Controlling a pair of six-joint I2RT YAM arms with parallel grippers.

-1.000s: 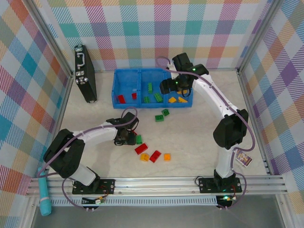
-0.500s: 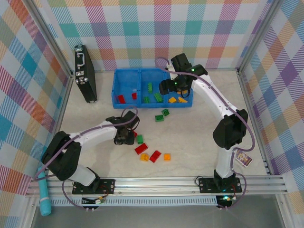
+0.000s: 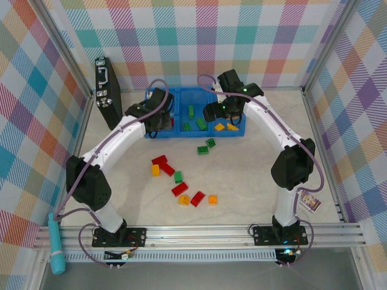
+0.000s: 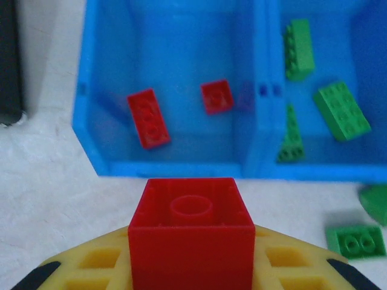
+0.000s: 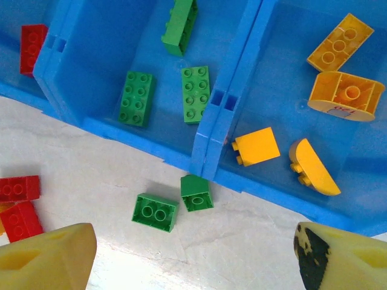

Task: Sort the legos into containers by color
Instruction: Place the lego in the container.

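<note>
Case (image 3: 107, 92) lies just left of the containers (image 3: 187, 135).

Bright, even light all over with just soft shadows on the counter (image 3: 254, 175), and the left wrist shot goes blurry behind the close-up red brick (image 4: 190, 241).

The left arm (image 3: 115, 142) and right arm (image 3: 275, 124) have white links, black joints and a mauve cable (image 3: 205, 75) each. Their fingers (image 5: 48, 257) are yellow (one with black smudges).
</note>
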